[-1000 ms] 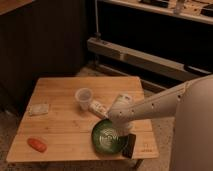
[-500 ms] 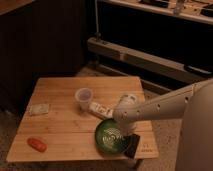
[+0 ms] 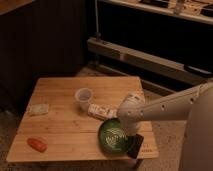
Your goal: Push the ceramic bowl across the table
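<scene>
Ceramic bowl [image 3: 114, 137] shifted right — claw [image 3: 134, 148] beside it.

The robot's arm is a smooth, off-white tube that widens into a rounded, bulbous white joint. Below that joint sits the dark, blocky pincer [image 3: 134, 146], near the front right corner of the counter. A broad pale-grey body panel fills the right side.
</scene>
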You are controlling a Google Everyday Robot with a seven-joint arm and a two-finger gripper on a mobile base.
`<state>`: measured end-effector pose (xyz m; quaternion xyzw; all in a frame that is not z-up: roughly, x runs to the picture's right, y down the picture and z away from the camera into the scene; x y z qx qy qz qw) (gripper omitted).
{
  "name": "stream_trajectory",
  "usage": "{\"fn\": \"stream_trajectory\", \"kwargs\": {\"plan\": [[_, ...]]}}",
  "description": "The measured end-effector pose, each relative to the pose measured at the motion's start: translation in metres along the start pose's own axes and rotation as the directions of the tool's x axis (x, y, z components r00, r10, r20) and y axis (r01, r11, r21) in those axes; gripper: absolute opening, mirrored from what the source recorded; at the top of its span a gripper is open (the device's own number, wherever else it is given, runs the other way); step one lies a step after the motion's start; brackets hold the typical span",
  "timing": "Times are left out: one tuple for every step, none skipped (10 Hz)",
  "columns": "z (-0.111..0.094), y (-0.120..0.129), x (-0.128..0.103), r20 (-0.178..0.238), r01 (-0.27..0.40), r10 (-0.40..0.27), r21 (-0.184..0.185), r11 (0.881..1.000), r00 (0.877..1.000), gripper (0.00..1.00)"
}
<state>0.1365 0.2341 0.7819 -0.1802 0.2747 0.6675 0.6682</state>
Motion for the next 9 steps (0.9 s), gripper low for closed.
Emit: {"fn": "stream_trajectory", "kwargs": {"plan": [[0.001,-0.004,0.000,-0.007,-0.009,0.009,0.002,1.000,1.000,0.00],[0.003,-0.012,0.001,-0.012,-0.024,0.024,0.007,1.000,1.000,0.00],[0.003,-0.016,0.001,-0.014,-0.033,0.033,0.010,0.999,0.999,0.00],[0.003,-0.020,0.000,-0.015,-0.041,0.041,0.013,0.999,0.999,0.00],[0.002,-0.025,0.001,-0.017,-0.055,0.055,0.016,0.998,0.998,0.00],[0.001,-0.029,0.000,-0.016,-0.063,0.064,0.020,0.998,0.998,0.00],[0.001,-0.033,0.001,-0.019,-0.072,0.072,0.020,0.997,0.997,0.00],[0.001,-0.036,0.001,-0.021,-0.073,0.073,0.020,0.997,0.997,0.00],[-0.001,-0.039,0.001,-0.023,-0.058,0.058,0.009,0.998,0.998,0.06]]}}
